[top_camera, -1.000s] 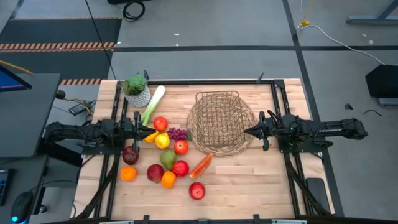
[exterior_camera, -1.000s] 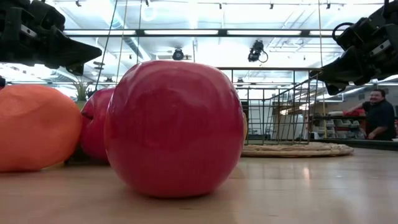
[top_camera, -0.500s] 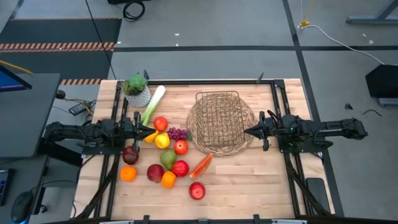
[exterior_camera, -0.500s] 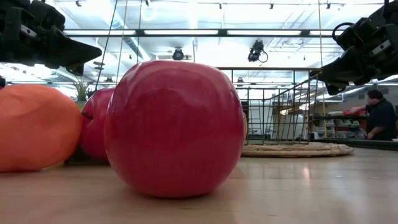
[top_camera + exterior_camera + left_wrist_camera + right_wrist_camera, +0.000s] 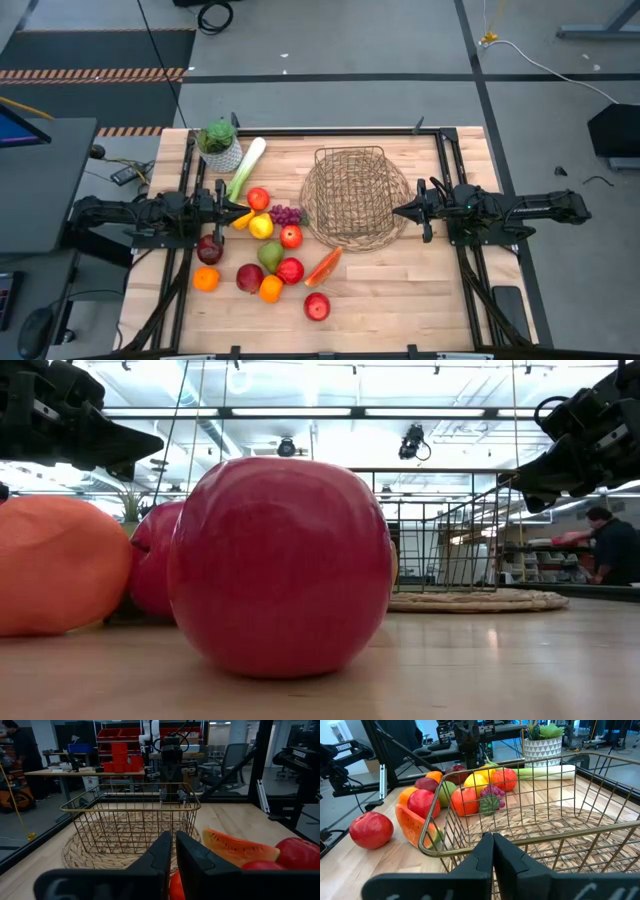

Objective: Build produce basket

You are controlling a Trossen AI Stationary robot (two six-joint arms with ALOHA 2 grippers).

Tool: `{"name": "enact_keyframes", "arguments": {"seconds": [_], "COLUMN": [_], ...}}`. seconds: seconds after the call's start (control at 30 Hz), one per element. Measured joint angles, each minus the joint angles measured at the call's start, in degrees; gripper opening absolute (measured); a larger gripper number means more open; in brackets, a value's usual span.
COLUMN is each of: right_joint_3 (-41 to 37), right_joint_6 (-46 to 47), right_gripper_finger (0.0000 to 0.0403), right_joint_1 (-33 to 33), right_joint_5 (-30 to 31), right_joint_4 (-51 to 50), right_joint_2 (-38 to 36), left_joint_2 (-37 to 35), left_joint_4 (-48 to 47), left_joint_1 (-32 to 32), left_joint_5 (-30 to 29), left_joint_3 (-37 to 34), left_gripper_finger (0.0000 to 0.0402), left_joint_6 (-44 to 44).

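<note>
The empty basket (image 5: 355,197) sits centre-right on the table (image 5: 400,290), the produce (image 5: 268,245) clustered to its left, so loading seems not yet begun: both the left gripper (image 5: 240,211) and right gripper (image 5: 398,211) hover pinched closed, empty, and must open first.

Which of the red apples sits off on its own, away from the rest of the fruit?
The red apple nearest the table's front edge, lying apart from the cluster; the other apples sit packed among the oranges and pear.
</note>
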Motion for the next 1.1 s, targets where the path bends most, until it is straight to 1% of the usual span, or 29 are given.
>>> {"name": "enact_keyframes", "arguments": {"seconds": [0.17, 0.4, 0.67, 0.83, 1.1], "right_joint_3": [0.00, 0.01, 0.00, 0.02, 0.02], "right_joint_6": [0.00, 0.00, -0.07, -6.32, -6.02], "right_gripper_finger": [0.0016, 0.0016, 0.0016, 0.0016, 0.0016], "right_joint_1": [0.00, 0.01, 0.00, 0.00, 0.00], "right_joint_5": [0.00, 0.00, 0.00, 0.00, 0.00], "right_joint_4": [0.00, 0.00, 0.00, 0.44, 0.48], "right_joint_2": [0.01, 0.01, 0.00, 0.02, 0.02], "left_joint_2": [0.01, 0.02, 0.01, 0.00, 0.00], "left_joint_4": [0.00, 0.00, 0.00, 0.00, 0.01], "left_joint_1": [0.00, 0.00, 0.00, 0.00, 0.00], "left_joint_5": [0.00, 0.00, 0.00, 0.00, 0.00], "left_joint_3": [0.01, 0.00, 0.01, 0.02, 0.00], "left_gripper_finger": [0.0028, 0.0036, 0.0028, 0.0035, 0.0028], "left_joint_6": [0.00, 0.00, 0.02, 0.00, 0.00]}}
